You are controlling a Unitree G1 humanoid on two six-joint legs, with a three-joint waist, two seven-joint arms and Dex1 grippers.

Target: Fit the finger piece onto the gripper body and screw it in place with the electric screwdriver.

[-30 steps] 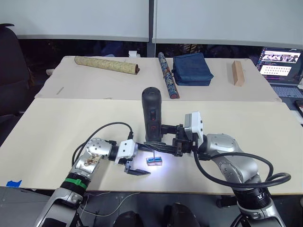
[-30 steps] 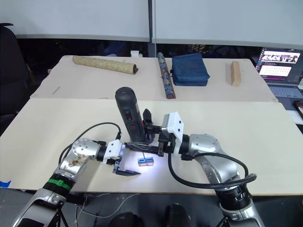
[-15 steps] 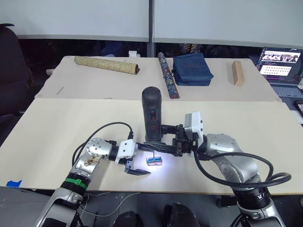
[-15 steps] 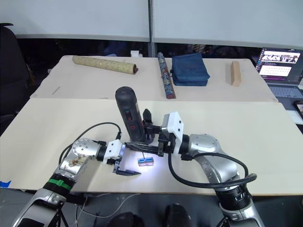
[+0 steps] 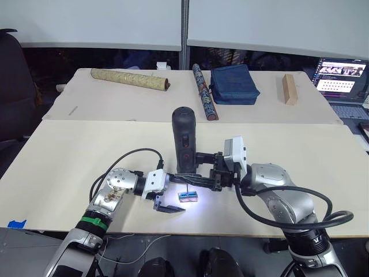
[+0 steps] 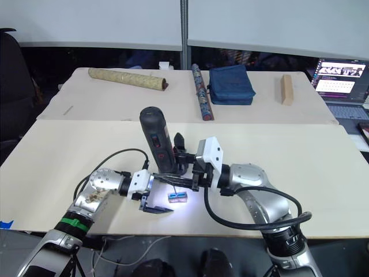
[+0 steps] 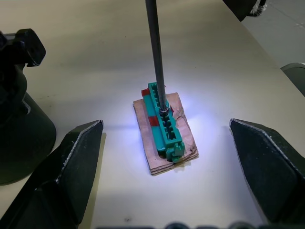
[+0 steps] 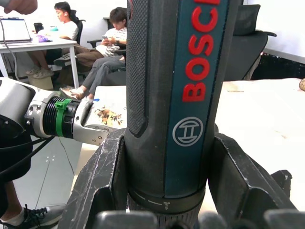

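Observation:
The electric screwdriver [image 5: 184, 138], dark with red lettering [image 8: 190, 67], stands upright over the front table with my right gripper [image 5: 199, 171] shut on its lower body. Its thin bit [image 7: 155, 52] reaches down into a green bit holder [image 7: 164, 121] on a small brown block, lit by the tip light. My left gripper [image 5: 181, 196] is open, its fingers [image 7: 71, 162] wide on either side of the holder. A black mechanism with a round base [image 7: 21, 129], apparently the gripper body, stands just beside the holder. The finger piece is out of view.
On the far table lie a tan rolled tube [image 5: 129, 78], a long patterned tube [image 5: 204, 92], a blue pouch [image 5: 233, 85] and a wooden block [image 5: 289, 89]. A laptop [image 5: 343, 78] sits at the far right. People sit at desks behind [image 8: 102, 57].
My left gripper has edged slightly to the right towards the holder. The screwdriver and right gripper have stayed put.

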